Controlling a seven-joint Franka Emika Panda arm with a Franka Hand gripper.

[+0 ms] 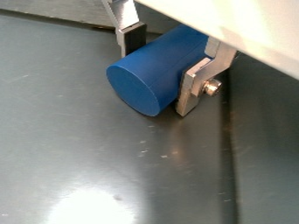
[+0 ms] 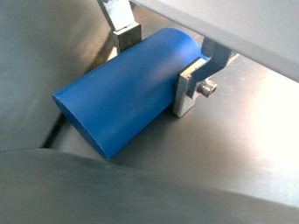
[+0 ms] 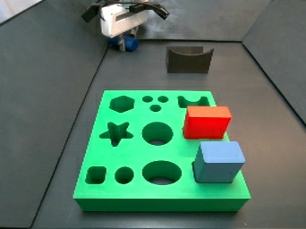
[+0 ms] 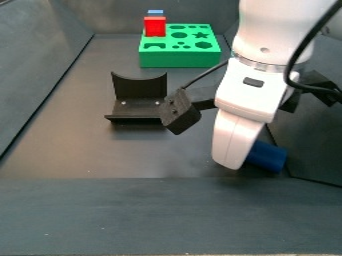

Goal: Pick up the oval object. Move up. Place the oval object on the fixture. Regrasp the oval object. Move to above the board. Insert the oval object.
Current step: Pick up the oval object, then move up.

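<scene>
The oval object (image 1: 142,80) is a dark blue smooth peg lying on its side on the grey floor; it also shows in the wrist view (image 2: 111,109). My gripper (image 1: 162,74) (image 2: 156,72) is down at the floor with one silver finger on each side of the peg, pads against it. In a side view the gripper (image 3: 123,34) is at the far left of the floor, left of the fixture (image 3: 188,59). In a side view the peg's end (image 4: 269,159) sticks out beside the gripper (image 4: 238,155). The green board (image 3: 131,156) lies apart.
A red cube (image 3: 208,122) and a lighter blue cube (image 3: 220,162) sit on the board's right side. The fixture (image 4: 138,100) stands between the gripper and the board (image 4: 187,52). Dark walls enclose the floor.
</scene>
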